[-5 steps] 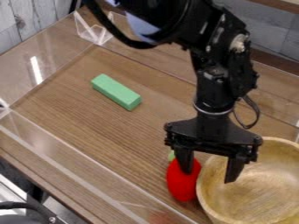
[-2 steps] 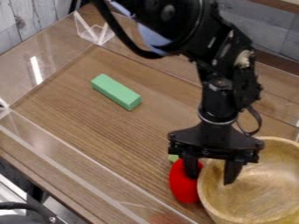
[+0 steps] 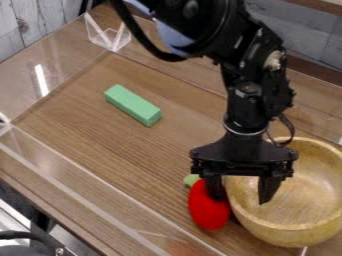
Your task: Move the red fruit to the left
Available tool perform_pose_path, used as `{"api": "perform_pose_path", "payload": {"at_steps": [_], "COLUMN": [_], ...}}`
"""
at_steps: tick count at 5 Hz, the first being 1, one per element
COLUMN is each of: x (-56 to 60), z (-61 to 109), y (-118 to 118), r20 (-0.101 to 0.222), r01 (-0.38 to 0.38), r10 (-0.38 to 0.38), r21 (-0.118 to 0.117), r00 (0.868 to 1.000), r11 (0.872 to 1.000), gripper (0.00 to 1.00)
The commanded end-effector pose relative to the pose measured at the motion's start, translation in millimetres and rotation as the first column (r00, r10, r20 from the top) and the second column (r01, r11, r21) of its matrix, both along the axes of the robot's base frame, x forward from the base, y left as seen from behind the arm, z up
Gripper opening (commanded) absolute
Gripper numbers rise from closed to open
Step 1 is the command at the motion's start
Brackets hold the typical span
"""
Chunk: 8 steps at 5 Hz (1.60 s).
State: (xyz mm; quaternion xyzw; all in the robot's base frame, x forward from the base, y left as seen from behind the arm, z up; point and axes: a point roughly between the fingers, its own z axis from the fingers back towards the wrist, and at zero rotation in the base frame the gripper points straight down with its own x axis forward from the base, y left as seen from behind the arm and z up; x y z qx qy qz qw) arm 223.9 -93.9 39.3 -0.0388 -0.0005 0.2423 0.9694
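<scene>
Fingers of the black two-pronged tool (image 3: 241, 186) stand spread wide and point straight down, clamped on nothing. One prong hangs over the small matte red toy fruit (image 3: 207, 208), the other reaches over the rim of the round light wooden bowl (image 3: 314, 212). The fruit sits on the brown wood-grain desk (image 3: 94, 140) near the front edge, tight against the bowl's left side; whether the two actually touch cannot be told from this angle. A pale green stem tip pokes out on its upper left.

The step in hand looks like a move back with the tool already down, shifting the bowl with it. To grasp the fruit, the tool probably needs to shift a little toward the fruit so that both prongs straddle it instead of one landing inside the bowl. Moving on as it is risks pushing the bowl further or nudging the rounded fruit, which would likely roll. Closing should wait until the prongs sit low around the widest part.

The flat green rectangular block (image 3: 134, 104) lies well apart to the upper left, leaving open desk for the move leftward.
</scene>
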Motion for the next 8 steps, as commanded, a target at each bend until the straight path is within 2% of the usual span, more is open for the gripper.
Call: {"api": "perform_pose_path", "payload": {"at_steps": [1, 2, 4, 6, 7, 8], "x": [6.0, 6.3, 6.9, 7.2, 10.3, 14.5], "z": [2.5, 1.7, 17.0, 1.2, 16.4, 37.1], "y": [0.0, 2.1, -5.3, 3.0, 9.8, 17.1], "r20": [0.028, 0.026, 0.032, 0.035, 0.036, 0.040], "r01": [0.014, 0.027, -0.025, -0.056, 0.002, 0.057], "r10": [-0.014, -0.027, 0.026, 0.058, 0.000, -0.054], "r21": [-0.001, -0.002, -0.023, -0.049, -0.063, -0.086], "r00": [1.000, 0.999, 0.999, 0.998, 0.999, 0.998], "r11": [1.000, 1.000, 0.999, 0.997, 0.998, 0.995], "gripper": [0.00, 0.00, 0.00, 0.00, 0.00, 1.00]}}
